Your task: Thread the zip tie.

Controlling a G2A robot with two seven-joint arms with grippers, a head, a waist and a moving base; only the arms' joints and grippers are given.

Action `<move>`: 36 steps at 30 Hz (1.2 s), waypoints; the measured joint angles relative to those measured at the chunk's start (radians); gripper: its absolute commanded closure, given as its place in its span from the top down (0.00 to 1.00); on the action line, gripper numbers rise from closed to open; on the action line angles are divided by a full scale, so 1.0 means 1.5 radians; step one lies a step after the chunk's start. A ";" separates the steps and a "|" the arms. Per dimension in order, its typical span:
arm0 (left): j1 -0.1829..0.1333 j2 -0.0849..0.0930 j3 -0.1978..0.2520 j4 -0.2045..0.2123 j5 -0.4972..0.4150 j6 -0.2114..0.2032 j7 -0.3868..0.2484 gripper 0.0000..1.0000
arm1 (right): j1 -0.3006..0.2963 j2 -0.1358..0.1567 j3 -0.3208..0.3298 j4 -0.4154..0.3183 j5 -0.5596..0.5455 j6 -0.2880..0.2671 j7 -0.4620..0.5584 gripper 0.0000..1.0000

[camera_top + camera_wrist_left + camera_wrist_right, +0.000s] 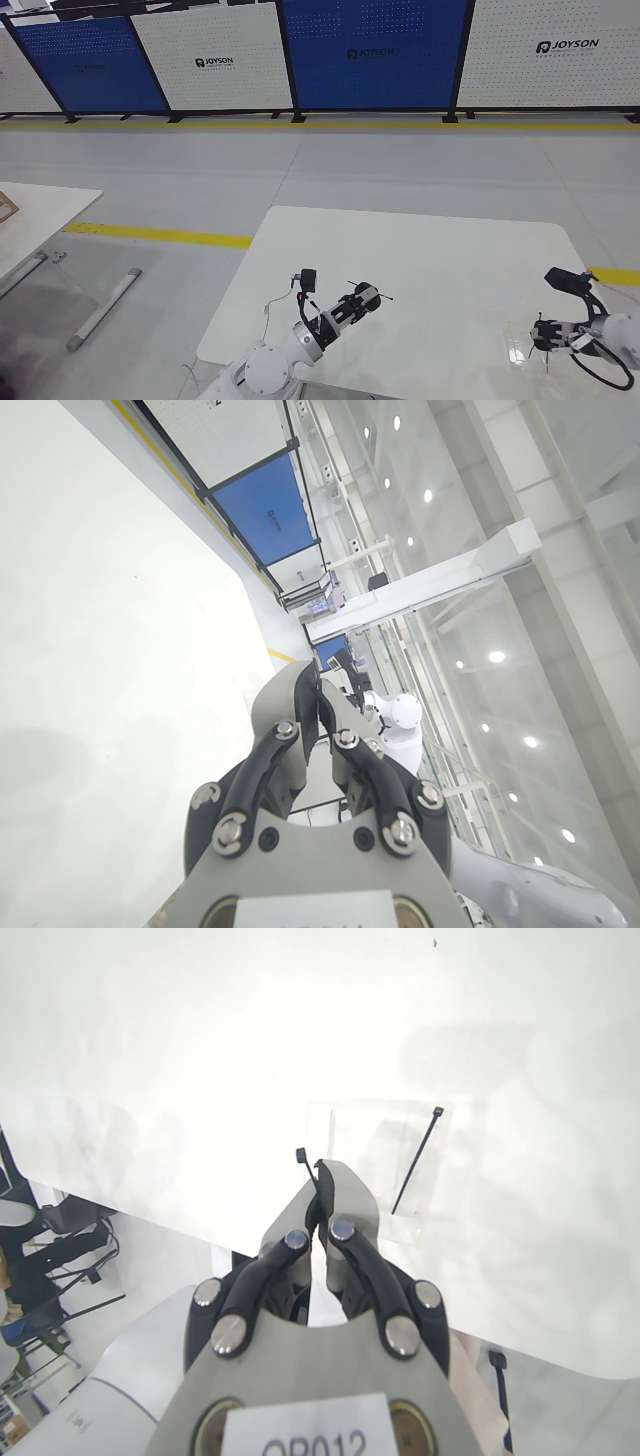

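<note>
Right wrist view: printed label (312, 1428) behind fingers (356, 1193)

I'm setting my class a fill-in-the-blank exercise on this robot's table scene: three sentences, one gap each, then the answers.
1. The right claw is gripping a thin black ___ close to its head.
2. Another zip tie lies loose on a clear tray, which rests on the ___ table.
3. The left claw has its fingers ___ (open or shut).

Missing words: zip tie; white; shut.
</note>
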 measured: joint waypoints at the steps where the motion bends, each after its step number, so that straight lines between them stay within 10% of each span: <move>1: 0.000 0.000 0.000 0.000 0.000 0.000 0.000 0.00 | -0.003 -0.001 0.000 0.000 0.000 -0.003 -0.008 0.00; 14: 0.000 0.000 0.000 0.000 0.000 0.000 0.000 0.00 | -0.180 -0.006 0.138 -0.185 0.146 -0.031 -0.279 0.00; 27: -0.006 -0.001 0.005 0.003 0.012 0.005 0.008 0.00 | -0.181 -0.007 0.136 -0.185 0.145 -0.029 -0.280 0.00; 36: -0.078 -0.025 0.095 0.068 0.202 0.045 0.167 0.00 | -0.181 -0.007 0.136 -0.185 0.145 -0.029 -0.280 0.00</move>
